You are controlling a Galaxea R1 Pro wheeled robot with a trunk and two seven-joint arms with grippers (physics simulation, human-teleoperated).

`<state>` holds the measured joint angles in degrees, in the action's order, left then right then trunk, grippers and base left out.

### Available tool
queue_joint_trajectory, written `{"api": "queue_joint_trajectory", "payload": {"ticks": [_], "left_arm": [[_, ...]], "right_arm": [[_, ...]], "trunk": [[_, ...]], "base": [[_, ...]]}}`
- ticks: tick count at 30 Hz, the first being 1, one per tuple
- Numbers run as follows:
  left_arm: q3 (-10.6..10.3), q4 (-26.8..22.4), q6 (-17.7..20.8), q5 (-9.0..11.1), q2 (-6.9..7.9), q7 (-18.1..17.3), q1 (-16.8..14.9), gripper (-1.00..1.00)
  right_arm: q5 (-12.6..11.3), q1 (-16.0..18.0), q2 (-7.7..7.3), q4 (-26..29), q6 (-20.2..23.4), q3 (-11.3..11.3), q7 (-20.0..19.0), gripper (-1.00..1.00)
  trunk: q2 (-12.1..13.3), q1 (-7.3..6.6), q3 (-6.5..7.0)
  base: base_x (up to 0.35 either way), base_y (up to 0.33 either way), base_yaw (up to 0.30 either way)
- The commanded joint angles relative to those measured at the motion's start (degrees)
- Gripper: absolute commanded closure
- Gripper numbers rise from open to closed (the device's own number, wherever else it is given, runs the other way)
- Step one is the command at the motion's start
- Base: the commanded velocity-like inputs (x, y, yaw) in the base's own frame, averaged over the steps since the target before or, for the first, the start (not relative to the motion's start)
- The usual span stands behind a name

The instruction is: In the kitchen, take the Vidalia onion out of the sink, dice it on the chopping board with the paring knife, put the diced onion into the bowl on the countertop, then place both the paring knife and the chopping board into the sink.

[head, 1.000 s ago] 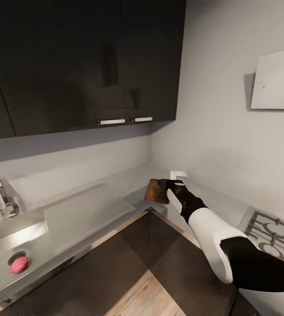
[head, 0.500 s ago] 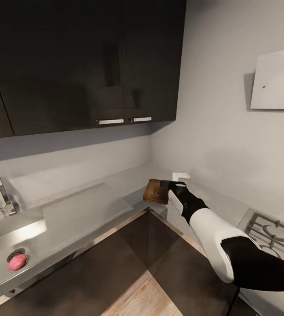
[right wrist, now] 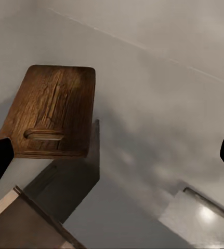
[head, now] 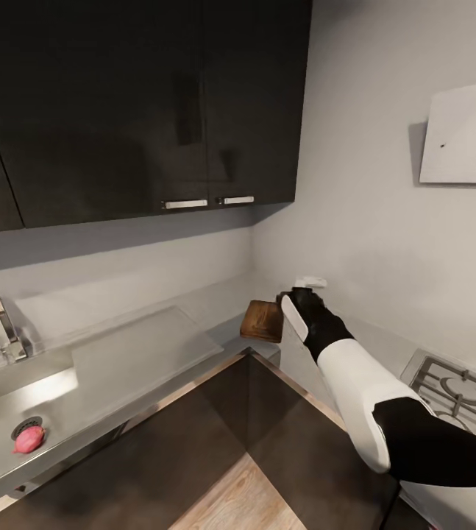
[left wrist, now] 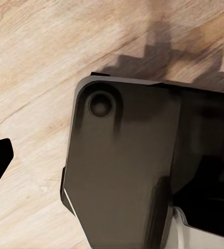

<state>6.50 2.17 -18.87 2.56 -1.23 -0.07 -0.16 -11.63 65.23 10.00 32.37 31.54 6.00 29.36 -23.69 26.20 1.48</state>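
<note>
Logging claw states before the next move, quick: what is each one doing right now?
Left claw: open, holding nothing.
Right claw: open, empty, beside the board.

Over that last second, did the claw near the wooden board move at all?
Yes. The right claw rose and pulled right, away from the chopping board, judged against the stove grate.

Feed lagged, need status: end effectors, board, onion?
Right end effector open, beside chopping board, nothing held. Vidalia onion in sink by drain. Nothing blocking.
</note>
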Motion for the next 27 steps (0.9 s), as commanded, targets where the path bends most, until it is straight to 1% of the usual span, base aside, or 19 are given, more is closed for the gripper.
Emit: {"api": "queue_joint_trajectory", "payload": {"ticks": [1, 2, 3, 4, 7, 8, 10, 11, 13, 15, 19, 24, 27], "left_arm": [[0.2, 0.1, -0.3, 0.2, -0.01, 0.0, 0.0, -1.00], [0.2, 0.1, -0.3, 0.2, 0.00, 0.0, 0.0, -1.00], [0.2, 0.1, -0.3, 0.2, 0.00, 0.0, 0.0, -1.00], [0.2, 0.1, -0.3, 0.2, 0.00, 0.0, 0.0, -1.00], [0.2, 0.4, -0.3, 0.2, 0.05, 0.0, 0.0, -1.00], [0.2, 0.6, -0.3, 0.2, 0.07, 0.0, 0.0, -1.00], [0.2, 1.1, -0.3, 0.2, 0.08, 0.0, 0.0, -1.00], [0.2, 1.1, -0.3, 0.2, 0.08, 0.0, 0.0, -1.00], [0.2, 1.2, -0.3, 0.2, 0.08, 0.0, 0.0, -1.00], [0.2, 1.2, -0.3, 0.2, 0.06, 0.0, 0.0, -1.00], [0.2, 1.3, -0.2, 0.2, 0.01, 0.0, 0.0, -1.00], [0.2, 1.3, -0.2, 0.2, 0.04, 0.0, 0.0, -1.00], [0.2, 1.4, -0.2, 0.2, 0.08, 0.0, 0.0, -1.00]], "right_arm": [[-1.4, 0.4, 0.00, 0.3, 1.2, 0.2, 0.7, -1.00], [-1.9, 0.6, 0.00, 0.3, 1.6, 0.2, 0.8, -1.00], [-3.1, 1.1, 0.00, 0.4, 2.3, 0.2, 1.5, -1.00], [-3.8, 1.3, 0.00, 0.4, 2.5, 0.2, 2.2, -1.00], [-5.2, 1.5, 0.00, -0.7, 2.8, 0.1, 3.7, -1.00], [-5.8, 1.6, 0.00, -1.6, 2.8, 0.0, 4.0, -1.00], [-7.8, 1.6, 0.00, -4.4, 2.6, 0.0, 4.3, -1.00], [-8.4, 1.6, 0.00, -4.8, 2.4, 0.0, 4.3, -1.00], [-10.9, 1.6, 0.00, -6.1, 0.3, 0.1, 4.4, -1.00], [-12.3, 1.6, 0.00, -7.3, -2.0, 0.2, 4.5, -1.00], [-13.2, 1.6, 0.00, -10.0, -3.7, 0.3, 4.6, -1.00], [-13.4, 1.6, 0.00, -12.0, -4.0, 0.2, 4.6, -1.00], [-13.4, 1.6, 0.00, -13.1, -4.2, 0.2, 4.6, -1.00]], "trunk": [[0.0, 0.02, -0.01], [0.0, 0.02, -0.01], [0.0, 0.02, -0.01], [0.0, 0.02, -0.01], [0.0, 0.02, -0.01], [0.0, 0.02, -0.01], [0.0, 0.02, -0.01], [0.0, 0.02, -0.01], [0.0, 0.02, -0.01], [0.0, 0.02, -0.01], [0.0, 0.02, -0.01], [0.0, 0.02, -0.01], [0.0, 0.02, -0.01]], "base": [[0.000, 0.000, 0.000], [0.000, 0.000, 0.000], [0.000, 0.000, 0.000], [0.000, 0.000, 0.000], [0.000, 0.000, 0.000], [0.000, 0.000, 0.000], [0.000, 0.000, 0.000], [0.000, 0.000, 0.000], [0.000, 0.000, 0.000], [0.000, 0.000, 0.000], [0.000, 0.000, 0.000], [0.022, 0.000, 0.000], [0.169, 0.000, 0.000]]}}
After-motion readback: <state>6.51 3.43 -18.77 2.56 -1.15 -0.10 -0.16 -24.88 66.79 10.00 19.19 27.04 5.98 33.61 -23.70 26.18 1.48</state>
